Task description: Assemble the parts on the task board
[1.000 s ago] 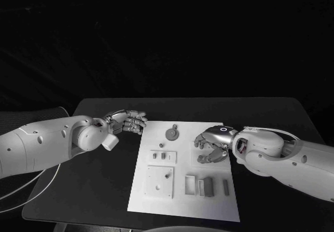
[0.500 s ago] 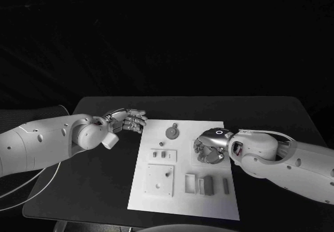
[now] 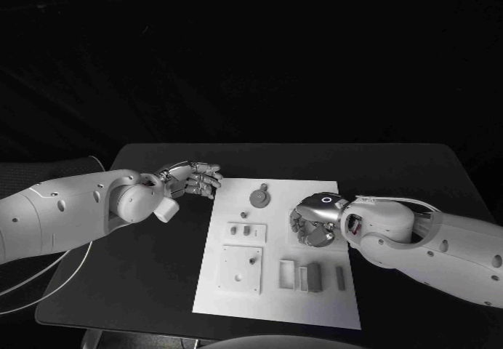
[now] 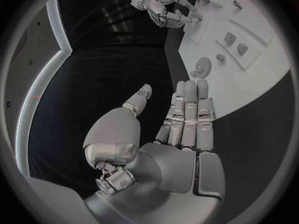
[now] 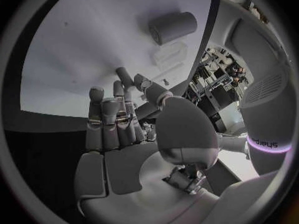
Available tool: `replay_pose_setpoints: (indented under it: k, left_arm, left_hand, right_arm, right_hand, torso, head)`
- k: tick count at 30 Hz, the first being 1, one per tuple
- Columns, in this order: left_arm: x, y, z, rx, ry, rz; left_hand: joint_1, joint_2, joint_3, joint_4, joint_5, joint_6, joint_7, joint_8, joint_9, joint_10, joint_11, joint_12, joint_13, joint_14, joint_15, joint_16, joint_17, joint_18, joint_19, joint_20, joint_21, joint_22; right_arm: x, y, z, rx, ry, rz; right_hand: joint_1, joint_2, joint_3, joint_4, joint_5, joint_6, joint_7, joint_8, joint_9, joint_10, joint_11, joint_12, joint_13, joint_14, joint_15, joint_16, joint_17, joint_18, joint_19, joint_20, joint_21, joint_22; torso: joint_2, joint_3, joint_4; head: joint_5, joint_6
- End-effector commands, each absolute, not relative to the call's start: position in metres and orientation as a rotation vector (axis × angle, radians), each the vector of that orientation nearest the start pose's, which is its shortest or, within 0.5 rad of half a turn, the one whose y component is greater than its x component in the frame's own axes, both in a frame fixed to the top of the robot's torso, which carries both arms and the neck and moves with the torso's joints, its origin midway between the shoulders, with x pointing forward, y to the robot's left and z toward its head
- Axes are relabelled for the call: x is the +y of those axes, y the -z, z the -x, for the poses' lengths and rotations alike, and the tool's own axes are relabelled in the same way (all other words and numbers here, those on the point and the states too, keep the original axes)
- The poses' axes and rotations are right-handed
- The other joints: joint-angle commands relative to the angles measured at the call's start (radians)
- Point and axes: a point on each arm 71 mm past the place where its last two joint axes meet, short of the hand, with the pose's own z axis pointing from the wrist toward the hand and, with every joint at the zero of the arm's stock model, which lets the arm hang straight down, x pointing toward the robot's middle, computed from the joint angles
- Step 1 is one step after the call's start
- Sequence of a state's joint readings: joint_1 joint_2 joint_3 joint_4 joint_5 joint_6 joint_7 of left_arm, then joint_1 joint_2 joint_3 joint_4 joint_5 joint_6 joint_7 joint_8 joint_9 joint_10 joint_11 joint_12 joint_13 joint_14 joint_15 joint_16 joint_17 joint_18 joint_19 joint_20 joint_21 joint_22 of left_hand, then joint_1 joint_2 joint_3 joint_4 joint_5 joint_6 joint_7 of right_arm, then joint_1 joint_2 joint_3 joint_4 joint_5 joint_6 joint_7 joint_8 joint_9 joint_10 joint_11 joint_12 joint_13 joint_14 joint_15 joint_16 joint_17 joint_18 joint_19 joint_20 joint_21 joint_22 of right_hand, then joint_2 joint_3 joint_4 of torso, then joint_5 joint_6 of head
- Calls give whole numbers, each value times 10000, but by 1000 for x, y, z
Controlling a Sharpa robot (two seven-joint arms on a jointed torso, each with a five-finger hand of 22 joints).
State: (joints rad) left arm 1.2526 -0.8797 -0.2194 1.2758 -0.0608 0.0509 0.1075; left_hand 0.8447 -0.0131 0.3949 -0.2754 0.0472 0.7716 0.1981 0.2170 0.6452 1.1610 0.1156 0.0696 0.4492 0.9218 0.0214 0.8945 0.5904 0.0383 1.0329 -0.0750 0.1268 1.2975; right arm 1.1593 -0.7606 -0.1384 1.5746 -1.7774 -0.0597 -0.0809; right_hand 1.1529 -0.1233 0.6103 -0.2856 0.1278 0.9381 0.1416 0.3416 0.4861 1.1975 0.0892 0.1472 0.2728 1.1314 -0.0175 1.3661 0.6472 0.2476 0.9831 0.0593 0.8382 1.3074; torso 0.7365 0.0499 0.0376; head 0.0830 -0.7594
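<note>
The task board [image 3: 315,196], a white rectangular plate, lies flat on the black worktop [image 3: 419,174], its long axis running away from the robot.

Parts on the board, head view:
- A round disc part [image 3: 258,198] lies near the far edge, left of centre.
- A small peg [image 3: 243,217] stands just nearer than the disc.
- A small raised block [image 3: 246,233] carrying two small grey pieces sits below the peg.
- A larger square block [image 3: 240,270] lies nearer the robot, on the board's left half.
- Four pieces [image 3: 311,278] lie side by side on the near right portion of the board.

Left hand [image 3: 192,182]: it is positioned above the worktop just beside the board's far left corner, not touching the board. In the left wrist view the left hand [image 4: 177,134] is released, its fingers [image 4: 190,109] extended side by side and the thumb held apart. Nothing is held in it.

Right hand [image 3: 315,222]: it is positioned over the right half of the board, between the disc part and the four pieces, palm turned down toward the surface. In the right wrist view the right hand [image 5: 134,139] has its fingers curled toward the thumb and its palm bare; a small dark cylindrical part is between its thumb and fingertips. Another cylindrical part [image 5: 172,27] lies on the board beyond the fingertips, apart from them. Whether the fingertips touch the board surface cannot be determined.
</note>
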Motion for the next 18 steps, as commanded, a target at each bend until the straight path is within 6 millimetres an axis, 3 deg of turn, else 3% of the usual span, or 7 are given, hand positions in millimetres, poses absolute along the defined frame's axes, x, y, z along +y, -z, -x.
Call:
replay_pose_setpoints:
  k: [1,12,18]
  left_arm:
    - [292,243,-500,19022,13171,11751]
    - [292,243,-499,19025,13157,11760]
    - [292,243,-500,19023,13155,11761]
  left_hand:
    - [11,18,-29,-31,18,-73,103,-56,-18,-80,-8,-14,-13,37,41,-19,-11,80,71,19,-51,-10]
    - [2,19,-35,-25,18,-79,106,-59,-20,-72,-10,-8,-18,47,38,-14,-10,83,81,19,-53,-9]
    - [-7,24,-38,-18,18,-81,107,-60,-22,-71,-11,-6,-20,49,37,-13,-10,83,85,19,-54,-9]
  right_arm:
    - [-138,248,-436,18452,-5753,7329]
    - [-136,252,-436,18040,-5249,7937]
    - [-135,252,-435,18014,-5251,8015]
  right_hand:
    - [32,111,67,1,56,81,3,63,11,44,-12,64,22,45,-38,-8,-9,142,82,-1,35,170]
    - [-62,69,100,15,55,165,-27,73,19,57,-21,51,91,53,-46,-31,-26,142,76,1,35,175]
    - [57,478,297,-24,60,377,-108,140,53,206,-84,106,218,95,-104,-34,-34,142,83,-21,48,183]
  torso:
    - [0,3,-1]
    - [-2,4,1]
    - [-2,-4,2]
  head:
    - [9,-22]
    - [37,-63]
    - [34,-85]
